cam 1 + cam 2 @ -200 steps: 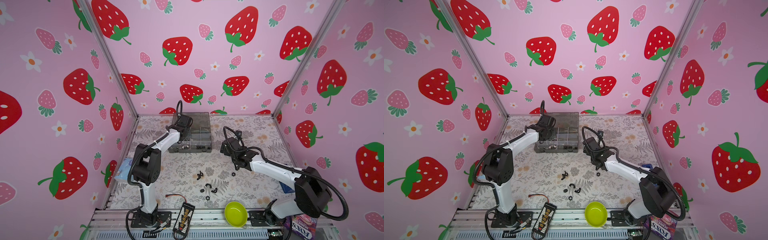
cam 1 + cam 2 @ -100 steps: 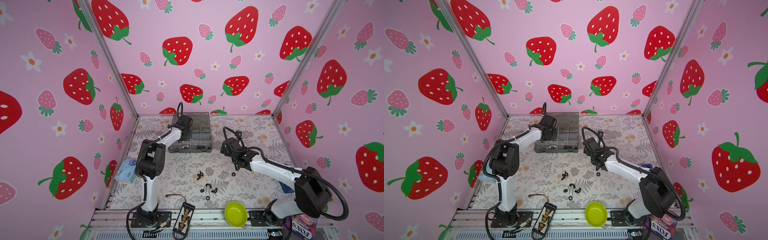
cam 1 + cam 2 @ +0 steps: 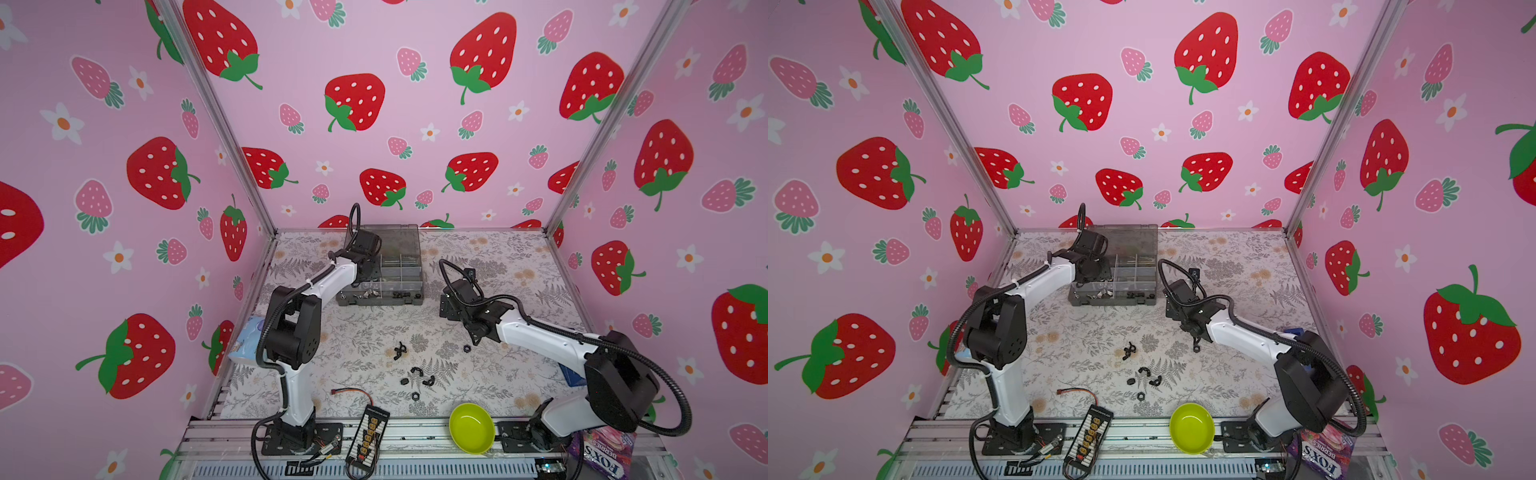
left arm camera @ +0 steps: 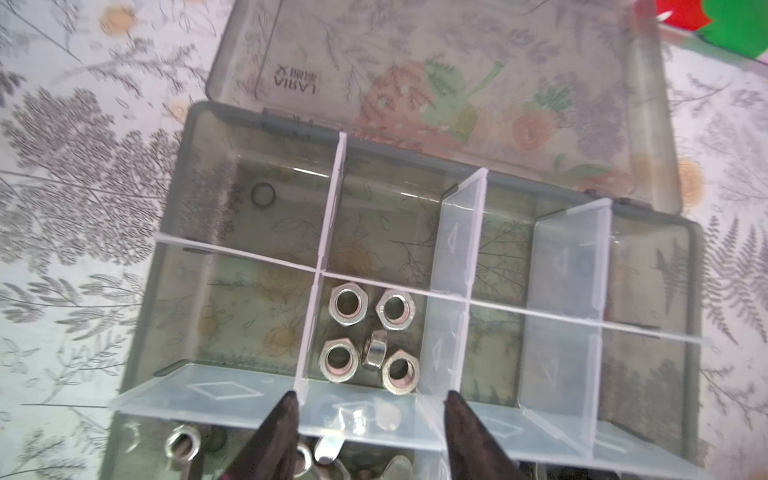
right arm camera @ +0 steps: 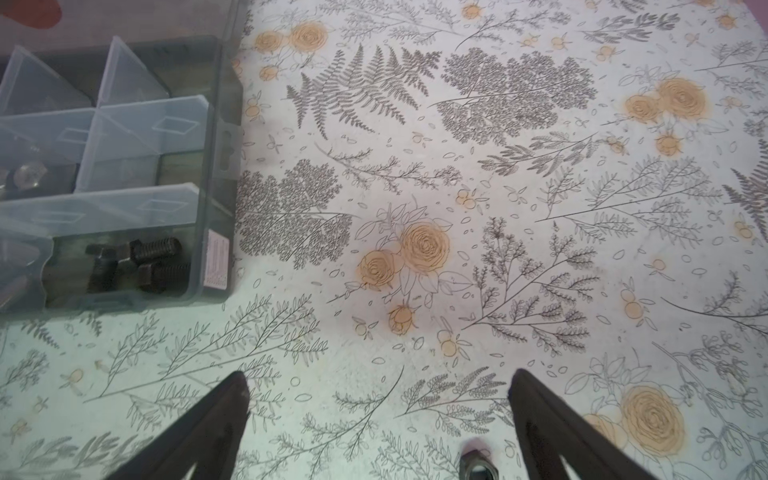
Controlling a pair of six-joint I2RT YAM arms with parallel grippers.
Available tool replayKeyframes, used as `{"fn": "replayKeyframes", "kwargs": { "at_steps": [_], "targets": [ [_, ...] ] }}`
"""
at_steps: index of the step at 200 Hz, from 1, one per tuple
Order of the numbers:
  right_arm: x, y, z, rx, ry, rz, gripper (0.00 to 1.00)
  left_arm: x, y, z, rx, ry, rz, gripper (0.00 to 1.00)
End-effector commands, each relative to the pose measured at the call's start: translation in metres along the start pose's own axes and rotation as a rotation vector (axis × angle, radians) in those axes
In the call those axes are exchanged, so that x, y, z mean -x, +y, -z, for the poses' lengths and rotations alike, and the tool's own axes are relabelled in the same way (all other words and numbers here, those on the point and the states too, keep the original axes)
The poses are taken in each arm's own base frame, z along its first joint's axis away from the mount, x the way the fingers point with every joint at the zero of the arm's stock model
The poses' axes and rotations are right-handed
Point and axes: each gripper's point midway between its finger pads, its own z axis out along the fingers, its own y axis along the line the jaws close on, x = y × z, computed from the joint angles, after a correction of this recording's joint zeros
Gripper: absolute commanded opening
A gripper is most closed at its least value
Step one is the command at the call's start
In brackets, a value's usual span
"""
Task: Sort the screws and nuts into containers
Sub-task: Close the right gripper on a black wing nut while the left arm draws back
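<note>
A grey box (image 3: 380,300), lid open, sits at the far middle of the flowered desk (image 3: 519,266). The left tool (image 4: 370,397) hangs over the box's left part, its fingers apart and empty. Five silver nuts (image 4: 368,332) lie in the compartment just beyond its tips. The right tool (image 5: 378,376) is spread wide over bare desk right of the box, holding nothing. One nut (image 5: 478,467) lies on the desk between its fingers, close to one of them. Black screws (image 5: 137,266) fill the box's near right corner compartment. Loose black pieces (image 3: 411,372) are scattered near the desk's middle.
</note>
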Motion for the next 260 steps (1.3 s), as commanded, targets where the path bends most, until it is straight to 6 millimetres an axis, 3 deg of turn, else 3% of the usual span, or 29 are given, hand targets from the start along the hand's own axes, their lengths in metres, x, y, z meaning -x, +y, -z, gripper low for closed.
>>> {"fn": "replayKeyframes", "kwargs": {
  "at_steps": [1, 20, 32, 92, 145, 166, 260],
  "targets": [
    [-0.015, 0.018, 0.007, 0.05, 0.057, 0.1, 0.97, 0.01, -0.002, 0.03, -0.04, -0.067, 0.031, 0.7],
    [-0.025, 0.04, 0.013, 0.115, 0.082, 0.165, 0.92, 0.005, 0.002, 0.047, -0.054, -0.086, 0.051, 0.84],
    [-0.035, 0.054, 0.016, 0.161, 0.104, 0.209, 0.87, 0.001, 0.007, 0.058, -0.059, -0.098, 0.067, 1.0],
    [-0.089, 0.112, 0.031, 0.34, 0.208, 0.421, 0.66, -0.031, 0.042, 0.096, -0.025, -0.131, 0.143, 0.99],
    [-0.116, 0.149, 0.038, 0.467, 0.254, 0.539, 0.52, -0.05, 0.068, 0.114, 0.015, -0.16, 0.197, 0.99],
    [-0.125, 0.156, 0.039, 0.489, 0.271, 0.567, 0.44, -0.056, 0.075, 0.118, 0.025, -0.166, 0.212, 0.99],
    [-0.141, 0.162, 0.02, 0.464, 0.305, 0.609, 0.27, -0.074, 0.09, 0.12, 0.049, -0.162, 0.239, 0.99]
  ]
}}
